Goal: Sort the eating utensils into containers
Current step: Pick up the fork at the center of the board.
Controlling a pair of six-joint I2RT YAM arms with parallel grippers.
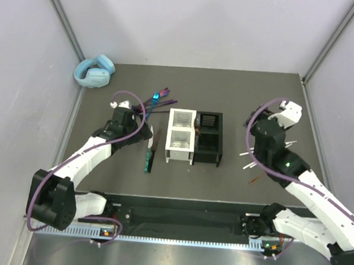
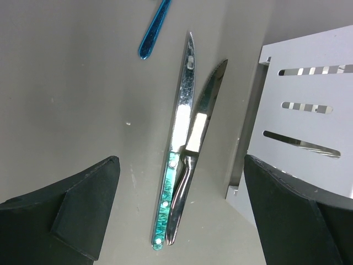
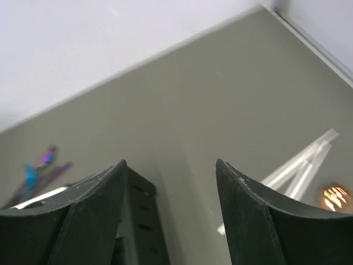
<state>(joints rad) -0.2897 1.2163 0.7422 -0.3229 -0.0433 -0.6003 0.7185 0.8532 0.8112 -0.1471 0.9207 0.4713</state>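
A green-handled knife [image 2: 175,165] lies flat on the table, with a second, dark-handled knife [image 2: 194,149] against its right side. My left gripper [image 2: 181,165] hangs over both knives, open wide, a finger on either side and nothing held. In the top view these knives [image 1: 149,153] lie left of the white caddy [image 1: 180,136], and the black caddy [image 1: 208,138] adjoins it. Purple-blue utensils [image 1: 159,100] lie behind them. My right gripper [image 3: 171,165] is open and empty beside the black caddy [image 3: 138,210]. Pale sticks [image 3: 300,165] lie to its right.
Light-blue headphones [image 1: 94,72] sit at the far left corner. Loose white sticks [image 1: 247,153] and a brown utensil [image 1: 254,178] lie on the table near the right arm. The white caddy's slotted wall [image 2: 309,110] stands close to my left gripper's right finger.
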